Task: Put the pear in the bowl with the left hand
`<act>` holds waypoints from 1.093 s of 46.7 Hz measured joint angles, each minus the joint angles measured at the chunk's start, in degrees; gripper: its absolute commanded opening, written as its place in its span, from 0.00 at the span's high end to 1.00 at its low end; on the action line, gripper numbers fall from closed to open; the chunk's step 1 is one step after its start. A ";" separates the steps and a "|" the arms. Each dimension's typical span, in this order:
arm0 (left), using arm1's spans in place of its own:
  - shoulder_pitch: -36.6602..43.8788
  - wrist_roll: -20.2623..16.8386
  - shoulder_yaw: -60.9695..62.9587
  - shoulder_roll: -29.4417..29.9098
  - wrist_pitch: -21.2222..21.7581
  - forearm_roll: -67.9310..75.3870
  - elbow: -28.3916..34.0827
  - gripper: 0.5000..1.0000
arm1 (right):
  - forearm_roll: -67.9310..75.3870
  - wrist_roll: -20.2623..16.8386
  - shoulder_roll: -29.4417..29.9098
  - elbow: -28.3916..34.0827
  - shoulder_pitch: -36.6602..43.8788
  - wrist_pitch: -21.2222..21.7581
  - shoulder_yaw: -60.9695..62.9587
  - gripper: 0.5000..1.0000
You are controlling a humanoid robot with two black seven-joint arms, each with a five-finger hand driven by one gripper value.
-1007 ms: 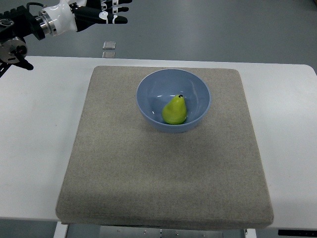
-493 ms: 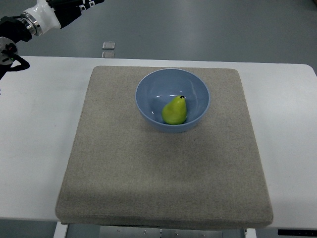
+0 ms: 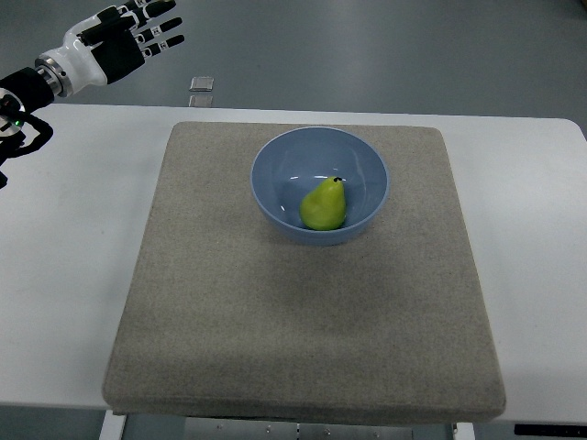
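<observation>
We see a white desk filling most of the view, its far edge running across the top and grey floor beyond it. On the desk lies a large square grey-brown mat, covering the middle and reaching close to the near edge.

We take the bowl as our landmark. The blue bowl stands upright on the far half of the mat, a little off toward the far edge, with bare mat all round it. Inside the bowl lies one thing only: the green pear. It rests on the bowl's floor, toward the near wall and slightly right of the bowl's middle, with its narrow stem end pointing to the far side and its dark stem tip showing. We can see the bowl's pale inner floor left of the pear and behind it. The pear sits wholly within the rim.

Well apart from the bowl, up and to the left of it, we see the left hand, white and black, with its arm coming in from the left edge over the desk's far left corner. Its fingers are spread apart and released, grasping nothing.

Beyond the desk's far edge, left of the bowl, two small pale square things lie on the floor; we cannot tell what they are.
</observation>
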 measured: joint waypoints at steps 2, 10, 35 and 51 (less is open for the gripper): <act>0.42 0.00 0.01 0.00 0.00 0.02 -0.11 0.01 | 0.00 0.00 0.00 0.00 0.00 0.00 0.00 0.15; 0.96 0.14 -0.11 0.00 -0.06 -0.05 -0.13 0.01 | 0.00 0.00 0.00 0.00 0.00 0.00 0.00 0.15; 1.73 -0.27 -0.03 0.12 -2.92 0.64 1.93 0.01 | 0.00 0.00 0.00 0.00 0.00 0.00 0.00 0.15; 4.22 -0.98 -0.51 0.08 -2.93 0.05 1.44 0.01 | -0.13 0.00 0.00 0.08 -0.02 0.04 0.00 0.15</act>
